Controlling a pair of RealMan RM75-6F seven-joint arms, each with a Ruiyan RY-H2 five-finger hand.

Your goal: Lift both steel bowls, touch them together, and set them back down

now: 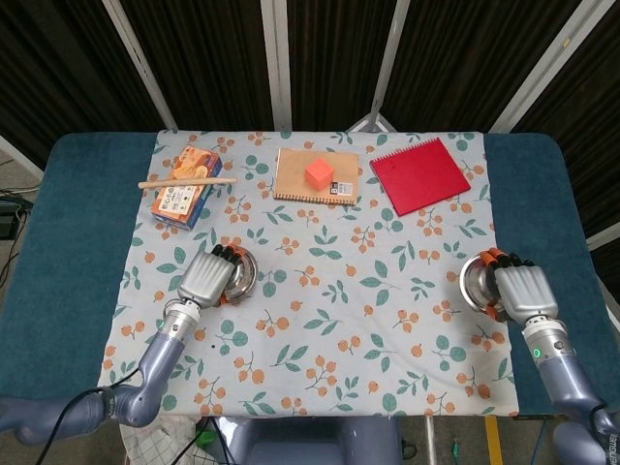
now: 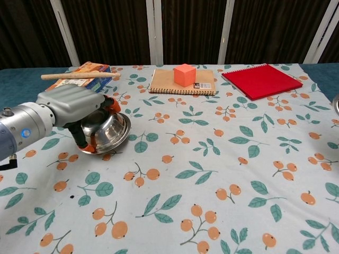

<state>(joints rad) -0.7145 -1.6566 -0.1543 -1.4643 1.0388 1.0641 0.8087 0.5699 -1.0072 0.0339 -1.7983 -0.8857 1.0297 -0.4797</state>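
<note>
My left hand (image 1: 205,278) (image 2: 73,106) grips the left steel bowl (image 1: 243,275) (image 2: 109,131) by its left rim. That bowl is tilted, its mouth turned toward the table's middle and its far side raised off the flowered cloth (image 1: 339,320). At the right edge of the cloth my right hand (image 1: 523,292) holds the right steel bowl (image 1: 477,282), fingers curled over its rim. Whether this bowl is off the cloth I cannot tell. The chest view shows only a sliver of the right bowl (image 2: 337,103) and not the right hand.
At the back stand a snack box (image 1: 184,189) with a wooden stick (image 1: 186,181) across it, a brown notebook (image 1: 295,172) carrying an orange cube (image 1: 320,173), and a red notebook (image 1: 418,173). Bare teal tabletop (image 1: 68,242) flanks the cloth on both sides.
</note>
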